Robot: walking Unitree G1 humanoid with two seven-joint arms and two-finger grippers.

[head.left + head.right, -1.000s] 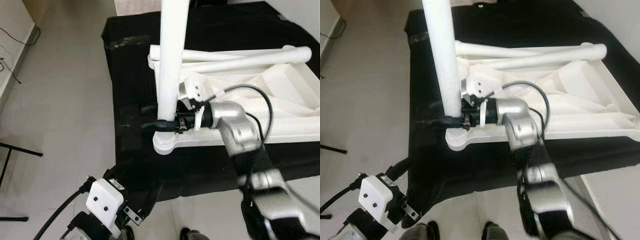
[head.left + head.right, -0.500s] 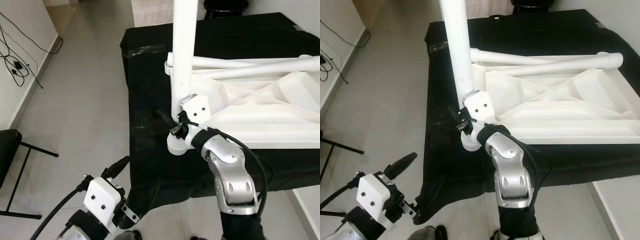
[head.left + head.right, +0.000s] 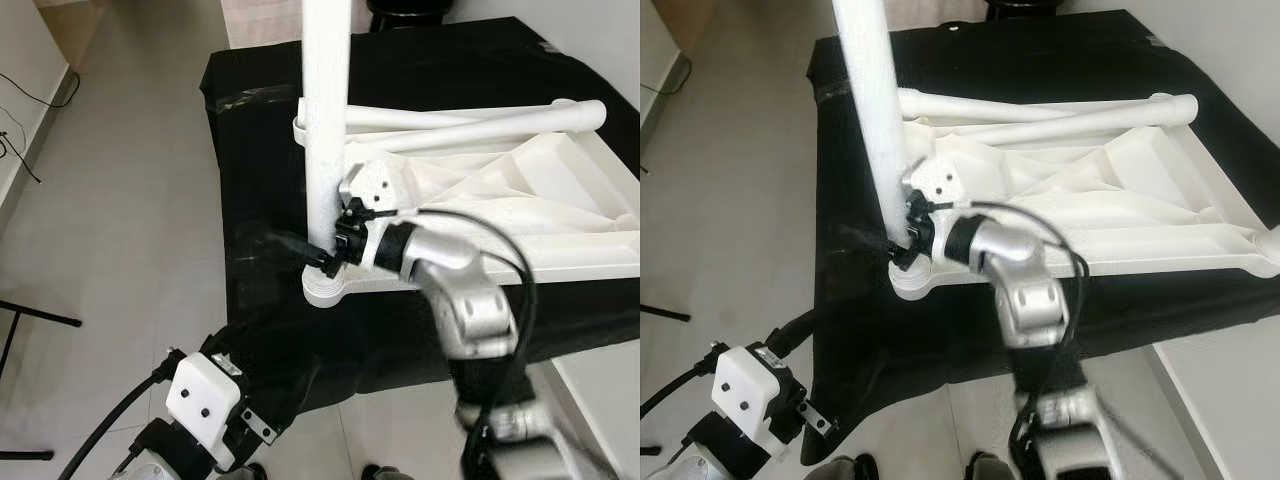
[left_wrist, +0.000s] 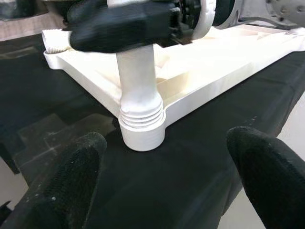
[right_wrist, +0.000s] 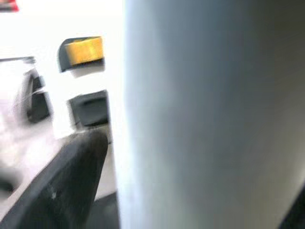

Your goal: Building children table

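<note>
Screwing a white table leg [image 3: 326,120] into the corner socket [image 3: 325,290] of the upturned white tabletop [image 3: 560,215], by the look of it: right gripper [image 3: 322,253] open around the leg low down, just above the socket, at centre frame in the left eye view. Threads [image 4: 141,113] visible above the socket collar in the left wrist view, so probably not fully seated. Next move likely calls for more turns about the leg's own axis, a regrip between turns, and a steady vertical line to avoid cross-threading.

Standing nearly upright, long axis running from the socket at centre frame up past the top edge, leaning slightly toward the camera. Lying flat across the upper right of the frame, two more white legs [image 3: 480,118], long axes roughly left to right along the tabletop's far edge. Resting underside-up on a black cloth [image 3: 260,150], the tabletop spans centre to right edge.

Hovering low at lower left, left gripper [image 4: 167,167], fingers spread wide and holding nothing, aimed at the socket from near the cloth's edge.
</note>
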